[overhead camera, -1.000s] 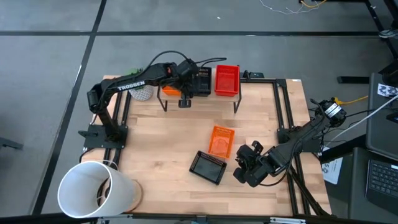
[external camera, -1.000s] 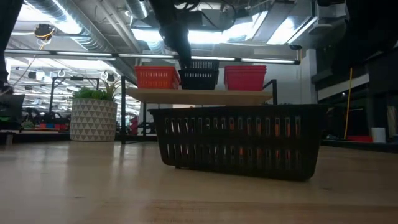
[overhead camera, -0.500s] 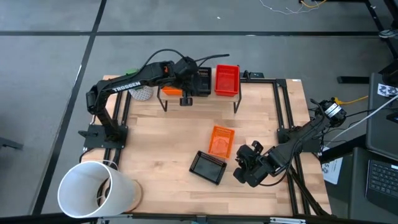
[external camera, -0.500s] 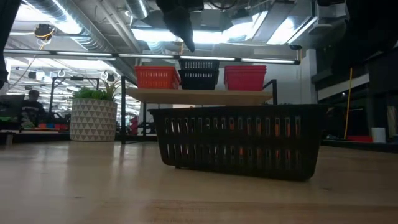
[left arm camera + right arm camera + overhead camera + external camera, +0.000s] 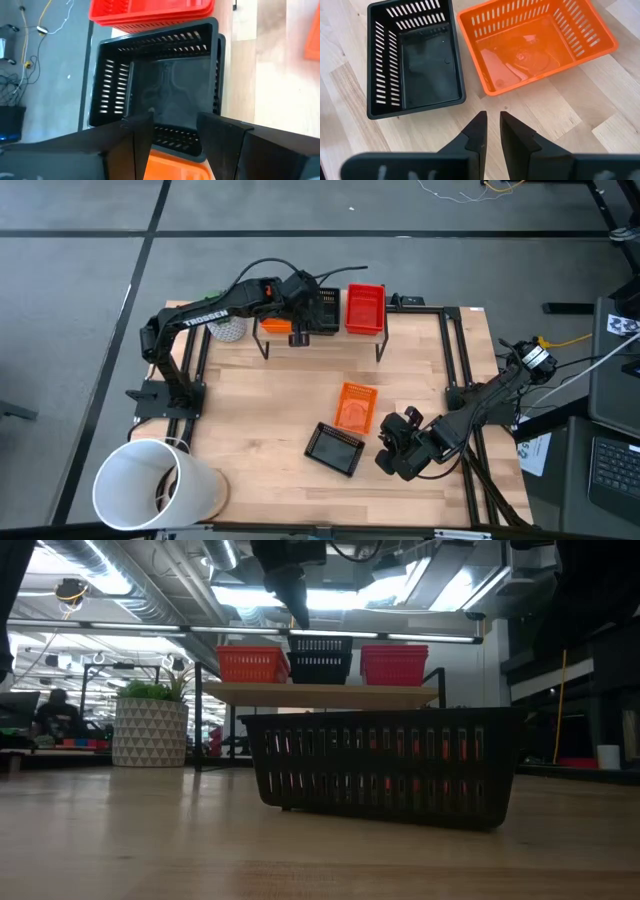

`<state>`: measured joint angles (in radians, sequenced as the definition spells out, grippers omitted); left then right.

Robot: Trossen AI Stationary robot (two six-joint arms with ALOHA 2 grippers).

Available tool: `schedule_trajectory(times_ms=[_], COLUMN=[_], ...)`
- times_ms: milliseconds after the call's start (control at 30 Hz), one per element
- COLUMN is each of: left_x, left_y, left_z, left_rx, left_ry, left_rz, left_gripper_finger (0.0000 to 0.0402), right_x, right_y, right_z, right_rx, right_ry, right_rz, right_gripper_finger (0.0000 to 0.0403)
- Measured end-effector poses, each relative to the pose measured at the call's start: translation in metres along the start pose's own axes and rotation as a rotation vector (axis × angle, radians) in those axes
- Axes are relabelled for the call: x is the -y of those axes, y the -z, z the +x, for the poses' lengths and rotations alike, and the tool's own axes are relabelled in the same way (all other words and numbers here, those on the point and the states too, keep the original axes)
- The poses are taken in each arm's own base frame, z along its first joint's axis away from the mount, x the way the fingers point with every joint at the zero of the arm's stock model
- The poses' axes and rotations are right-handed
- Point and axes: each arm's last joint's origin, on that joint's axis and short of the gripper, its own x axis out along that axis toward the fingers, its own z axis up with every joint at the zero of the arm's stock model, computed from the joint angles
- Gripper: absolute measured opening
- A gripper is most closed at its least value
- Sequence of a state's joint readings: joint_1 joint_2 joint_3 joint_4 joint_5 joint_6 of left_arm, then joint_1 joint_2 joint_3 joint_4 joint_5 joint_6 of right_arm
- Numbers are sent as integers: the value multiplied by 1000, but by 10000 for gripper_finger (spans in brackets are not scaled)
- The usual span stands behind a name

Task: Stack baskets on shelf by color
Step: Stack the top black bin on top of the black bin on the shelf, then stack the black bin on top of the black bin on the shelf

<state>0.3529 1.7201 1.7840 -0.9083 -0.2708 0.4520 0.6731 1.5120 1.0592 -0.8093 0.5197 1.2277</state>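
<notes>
On the light-wood shelf (image 5: 322, 332) at the table's far side stand an orange basket (image 5: 275, 326), a black basket (image 5: 326, 308) and a red basket (image 5: 365, 308), side by side on their bases. My left gripper (image 5: 175, 117) is open and hangs above the black basket (image 5: 160, 85), between it and the orange one, touching nothing. It shows high above the shelf in the low view (image 5: 295, 600). A loose orange basket (image 5: 355, 406) and a loose black basket (image 5: 335, 448) rest on the tabletop. My right gripper (image 5: 493, 130) is shut, just right of both.
A large white bucket (image 5: 150, 485) lies at the table's near left corner. A patterned planter (image 5: 230, 330) stands left of the shelf. Black frame rails (image 5: 455, 360) run along the table's right side. Bare wood lies between the shelf and the loose baskets.
My left gripper has risen from the rim of the black basket on the shelf and now hangs above it. The baskets have stayed where they were.
</notes>
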Motion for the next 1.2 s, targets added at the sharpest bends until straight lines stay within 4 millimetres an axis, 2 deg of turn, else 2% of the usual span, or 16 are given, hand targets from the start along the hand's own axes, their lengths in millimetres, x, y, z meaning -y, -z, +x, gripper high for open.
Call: schedule_trajectory(times_ms=[267,500,600,700,800,900,1033,1133,1200], left_x=[5,9,17,38,63,89,133,159,171], left_y=[0,-4,-6,-10,-14,-14,-14,-11,-6], left_z=[18,8,0,-5,-10,-16,-25,-33,-39], left_rx=[-52,-14,34,54,18,-62,-113,-139,-190], left_ry=[6,-1,142,382,503,558,632,620,573], left_rz=[14,-2,-97,-167,-183,-171,-86,-10,21], left_gripper_finger=[144,144,144,144,144,144,144,144,144], right_x=[-2,-6,-7,-8,-8,-10,-18,-32,-47], right_y=[4,12,12,12,12,11,16,22,21], right_z=[-3,-7,-8,-8,-8,1,25,42,53], right_rx=[-1,-2,0,3,-2,-107,-266,-296,-268], right_ry=[-11,-38,-48,-54,-56,-73,-90,-165,-283], right_rz=[-14,-37,-35,-31,-30,-11,-5,-35,-25], right_gripper_finger=[53,53,53,53,53,53,53,53,53])
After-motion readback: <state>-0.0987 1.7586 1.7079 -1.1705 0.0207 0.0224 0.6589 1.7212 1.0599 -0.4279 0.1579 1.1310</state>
